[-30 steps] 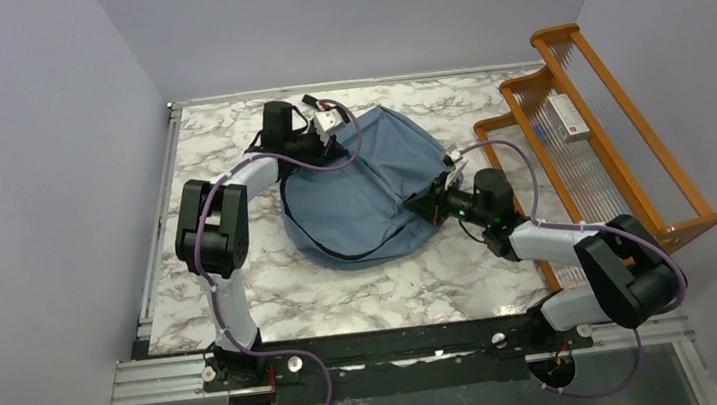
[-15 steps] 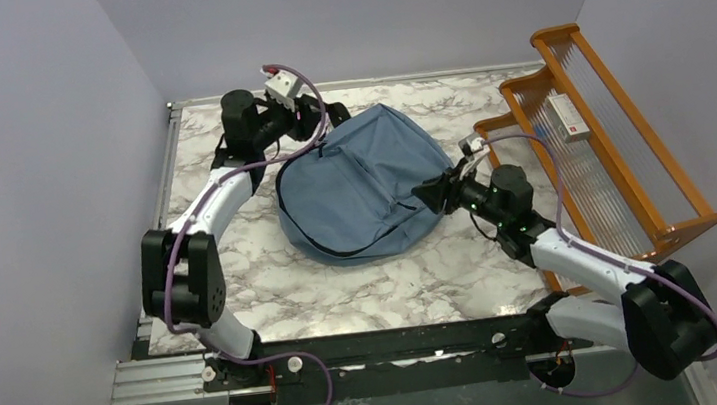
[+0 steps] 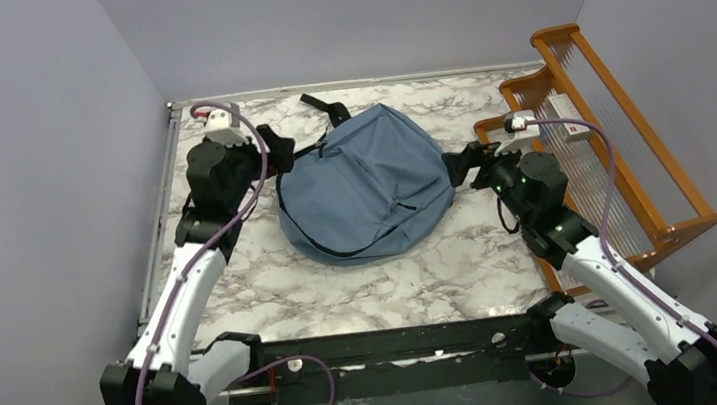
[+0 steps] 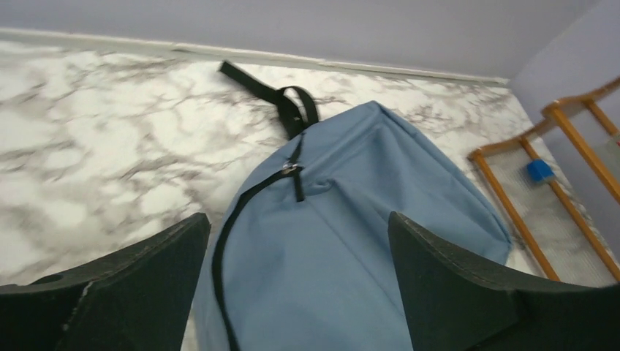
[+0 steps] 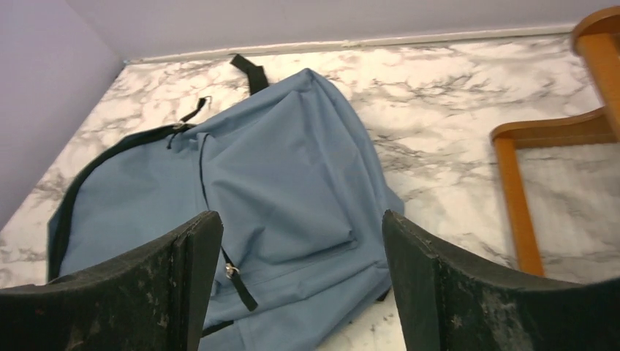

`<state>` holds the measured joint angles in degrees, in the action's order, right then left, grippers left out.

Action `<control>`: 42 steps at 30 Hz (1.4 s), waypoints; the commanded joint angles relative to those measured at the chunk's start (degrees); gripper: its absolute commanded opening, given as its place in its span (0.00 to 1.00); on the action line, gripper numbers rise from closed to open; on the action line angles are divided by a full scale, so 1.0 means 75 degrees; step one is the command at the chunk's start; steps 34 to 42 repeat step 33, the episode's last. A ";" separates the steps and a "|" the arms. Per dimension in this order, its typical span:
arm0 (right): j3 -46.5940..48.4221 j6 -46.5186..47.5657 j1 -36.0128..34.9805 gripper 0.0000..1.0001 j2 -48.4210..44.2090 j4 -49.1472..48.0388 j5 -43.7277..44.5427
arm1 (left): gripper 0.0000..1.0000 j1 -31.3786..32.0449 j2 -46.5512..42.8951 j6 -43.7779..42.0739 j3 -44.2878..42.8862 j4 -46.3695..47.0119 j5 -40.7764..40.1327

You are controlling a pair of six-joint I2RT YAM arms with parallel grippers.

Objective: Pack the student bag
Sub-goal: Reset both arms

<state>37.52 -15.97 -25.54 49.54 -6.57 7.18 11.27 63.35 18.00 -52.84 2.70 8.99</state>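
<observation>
Dusty-blue student bag [image 3: 365, 184], soft and rounded, lying flat at mid-table on the marble top [image 3: 364, 292], front pocket up; black strap [image 3: 322, 106] trailing toward the far wall, black zipper line curving along the left edge.

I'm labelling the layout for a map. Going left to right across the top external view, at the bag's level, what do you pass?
left gripper → student bag → right gripper → orange wooden rack
</observation>
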 commanded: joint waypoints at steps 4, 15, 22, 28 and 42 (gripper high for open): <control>0.0219 0.0333 -0.0017 1.00 -0.1157 0.1096 0.0748 | 0.99 -0.0026 -0.2226 0.0683 0.0814 -0.2436 -0.3279; -0.0652 0.0839 -0.0021 1.00 -0.2566 0.0982 0.0645 | 0.99 -0.0026 -0.3400 0.0976 0.1518 -0.2911 -0.3627; -0.0995 0.0903 -0.0025 1.00 -0.2792 0.0775 0.0855 | 0.99 -0.0026 -0.3420 0.0731 0.1646 -0.2676 -0.3704; -0.1118 0.0828 -0.0017 1.00 -0.2864 0.0663 0.0905 | 0.99 -0.0027 -0.3394 0.0249 0.1641 -0.2551 -0.3845; -0.1110 0.0781 -0.0017 1.00 -0.2763 0.0632 0.0970 | 0.99 -0.0026 -0.3383 0.0416 0.1699 -0.2550 -0.3930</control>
